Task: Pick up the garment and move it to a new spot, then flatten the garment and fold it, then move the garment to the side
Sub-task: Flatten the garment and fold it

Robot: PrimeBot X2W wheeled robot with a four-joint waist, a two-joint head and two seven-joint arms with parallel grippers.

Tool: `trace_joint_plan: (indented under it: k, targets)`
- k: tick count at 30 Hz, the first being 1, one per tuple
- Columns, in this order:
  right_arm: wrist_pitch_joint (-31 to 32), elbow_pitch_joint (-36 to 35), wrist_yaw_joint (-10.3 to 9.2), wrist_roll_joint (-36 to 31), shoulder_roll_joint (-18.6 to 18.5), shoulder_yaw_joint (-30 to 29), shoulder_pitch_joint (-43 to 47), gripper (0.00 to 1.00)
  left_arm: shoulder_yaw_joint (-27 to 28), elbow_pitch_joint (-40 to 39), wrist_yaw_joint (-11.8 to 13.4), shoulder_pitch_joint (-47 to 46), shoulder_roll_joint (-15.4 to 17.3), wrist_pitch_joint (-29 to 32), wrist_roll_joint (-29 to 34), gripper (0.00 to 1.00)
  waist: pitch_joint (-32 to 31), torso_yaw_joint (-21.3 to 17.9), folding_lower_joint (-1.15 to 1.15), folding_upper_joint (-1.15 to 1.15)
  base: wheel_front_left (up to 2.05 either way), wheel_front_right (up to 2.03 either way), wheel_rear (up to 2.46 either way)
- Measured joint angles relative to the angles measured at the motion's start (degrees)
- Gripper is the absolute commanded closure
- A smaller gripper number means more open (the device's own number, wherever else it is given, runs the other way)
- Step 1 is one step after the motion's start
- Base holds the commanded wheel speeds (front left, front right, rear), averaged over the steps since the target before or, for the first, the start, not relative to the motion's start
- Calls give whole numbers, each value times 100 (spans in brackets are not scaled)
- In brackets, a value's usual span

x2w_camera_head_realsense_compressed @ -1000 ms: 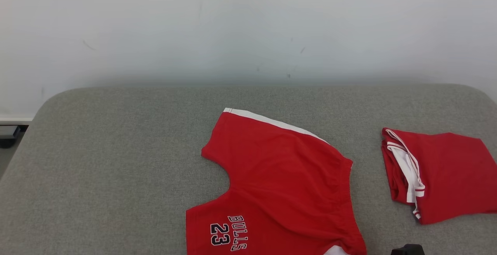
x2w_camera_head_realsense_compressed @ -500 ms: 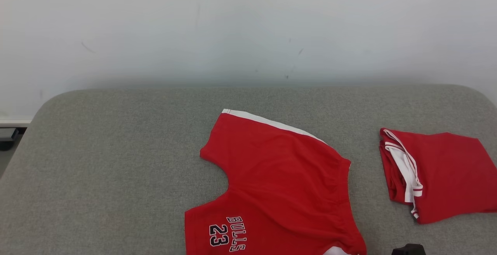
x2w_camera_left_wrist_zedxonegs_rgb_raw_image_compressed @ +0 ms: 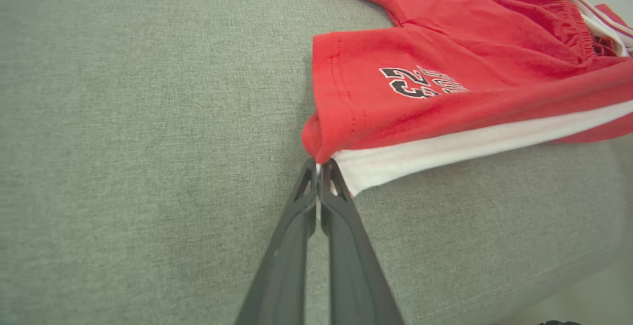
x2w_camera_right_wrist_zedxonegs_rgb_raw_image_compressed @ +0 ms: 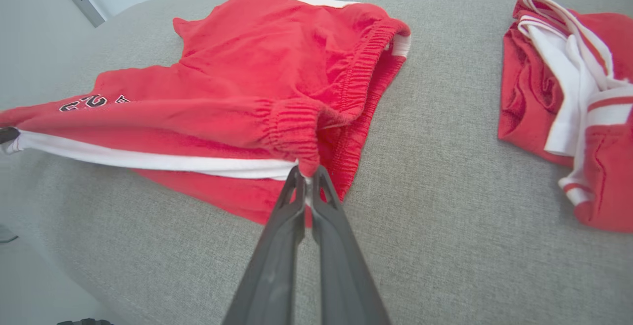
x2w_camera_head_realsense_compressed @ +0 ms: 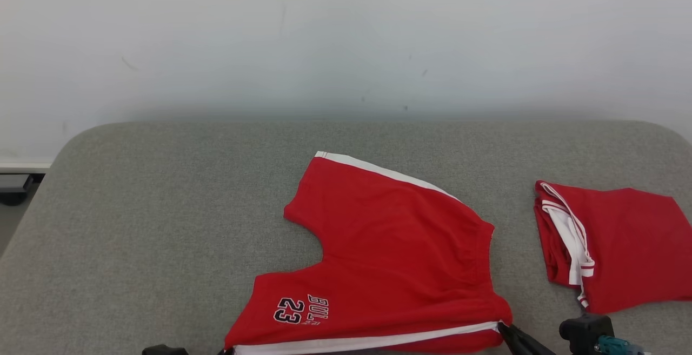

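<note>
Where the grey counter (x2w_camera_head_realsense_compressed: 135,209) runs toward its near edge, the left end effector (x2w_camera_left_wrist_zedxonegs_rgb_raw_image_compressed: 319,166) has its two dark fingers pressed together on the hem corner of the red shorts (x2w_camera_head_realsense_compressed: 389,247), pinching the cloth just where the white stripe (x2w_camera_left_wrist_zedxonegs_rgb_raw_image_compressed: 470,147) ends. In the head view this end effector is almost wholly cut off by the bottom edge. The shorts lie near the middle of the counter, the far leg flat and the near side raised and stretched into a ridge between the two end effectors. The "23" print (x2w_camera_head_realsense_compressed: 289,312) can be read, but the lettering beside it is creased and only partly legible. At the right end of that ridge, the right end effector (x2w_camera_right_wrist_zedxonegs_rgb_raw_image_compressed: 306,171) is clamped shut on the corner of the gathered waistband (x2w_camera_right_wrist_zedxonegs_rgb_raw_image_compressed: 296,127); red cloth beneath the stripe rests on the counter. Farther right, well apart from the shorts, sits a folded garment (x2w_camera_head_realsense_compressed: 621,247), red with white trim, its right side cut off by the frame; what kind it is cannot be told.
</note>
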Motion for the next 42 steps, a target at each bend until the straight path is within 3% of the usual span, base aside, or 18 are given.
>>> trace_joint_plan:
  k: [8,16,23,34,42]
  targets:
    - [27,-244,135,327,118,65,0,100,-46,-265,-2,29,98,-22,46,100,-9,-6,0,0,0,0,0]
    - [264,-542,263,591,101,-11,-430,100,132,-655,-190,-743,671,59,135,100,106,-185,0,0,0,0,0]
    - [458,-644,260,645,171,-29,-864,100,200,-805,-315,-1281,881,294,68,100,364,-350,0,0,0,0,0]
    - [711,-305,101,743,764,-48,-2012,100,114,-556,-412,-2814,1285,762,-25,100,1081,-738,1,0,0,0,0]
    - [809,196,0,743,1109,-23,-2737,100,-584,-370,-412,-3667,1599,975,-379,100,1499,-1102,1,0,0,0,0]
